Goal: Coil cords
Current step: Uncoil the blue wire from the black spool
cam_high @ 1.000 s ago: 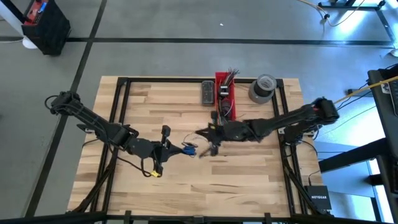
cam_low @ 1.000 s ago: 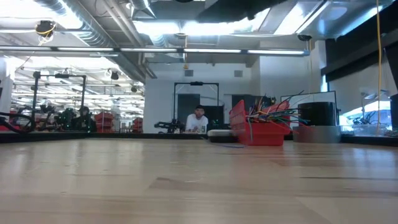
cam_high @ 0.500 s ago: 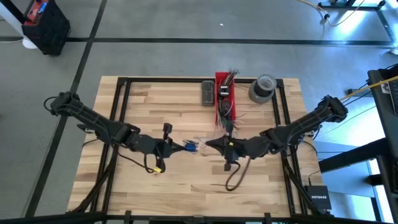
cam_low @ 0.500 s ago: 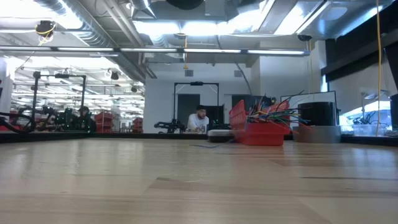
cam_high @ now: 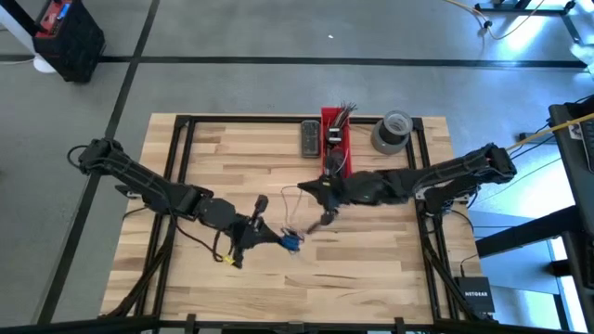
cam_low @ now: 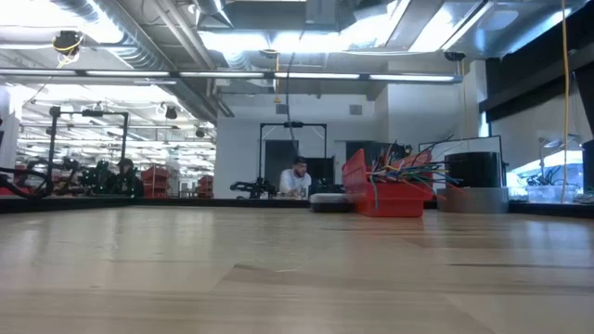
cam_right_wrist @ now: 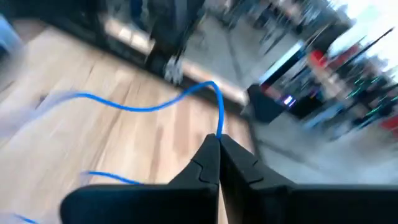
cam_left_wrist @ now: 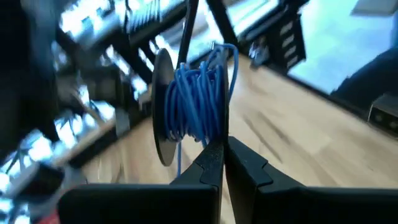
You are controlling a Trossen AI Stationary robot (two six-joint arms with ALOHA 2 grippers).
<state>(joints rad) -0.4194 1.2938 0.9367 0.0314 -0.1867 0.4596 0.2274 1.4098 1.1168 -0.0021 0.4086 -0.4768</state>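
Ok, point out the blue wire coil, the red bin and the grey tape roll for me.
blue wire coil (cam_left_wrist: pixel 198 99), left wrist view, on the wound blue strands above the shut fingertips.
red bin (cam_high: pixel 333 125), high view, on its red rim.
grey tape roll (cam_high: pixel 392 131), high view, on its top face.

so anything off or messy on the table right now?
Nothing damaged or spilled. The left gripper is shut on a blue cord coil; the right gripper pinches the loose blue cord. Multicoloured wire ends bristle out of the red bin.
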